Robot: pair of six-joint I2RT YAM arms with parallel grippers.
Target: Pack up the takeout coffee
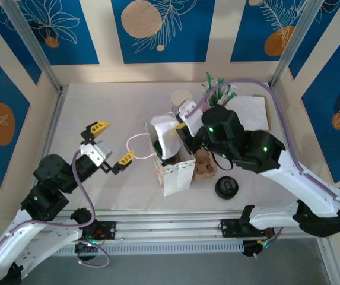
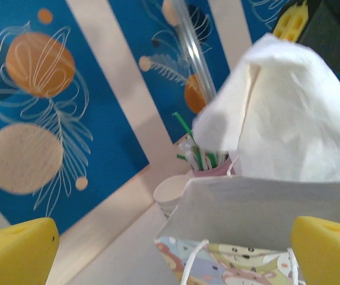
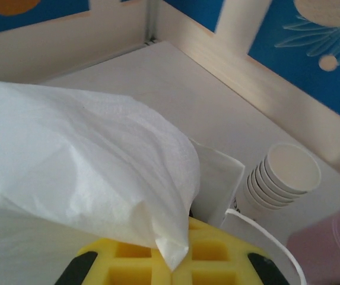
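Observation:
The takeout coffee is partly visible inside the bag. A cartoon-printed paper bag point(image 1: 174, 173) point(image 2: 264, 214) stands upright at mid-table. My right gripper point(image 1: 181, 125) point(image 3: 181, 264) hangs over the bag's mouth, shut on a white napkin point(image 1: 164, 135) point(image 3: 80, 160) point(image 2: 282, 113) that drapes down into the opening. My left gripper point(image 1: 113, 142) point(image 2: 171, 254) is left of the bag, open, its yellow fingertips point(image 2: 15, 252) wide apart with nothing between them, facing the bag's side.
A stack of lidless pale cups point(image 1: 180, 98) point(image 3: 282, 178) point(image 2: 172, 193) and a pink holder of green straws point(image 1: 217, 92) point(image 2: 202, 160) stand behind the bag. A brown carrier point(image 1: 204, 166) and black lids point(image 1: 226, 187) lie to its right. Flat napkins point(image 1: 251, 111) sit far right.

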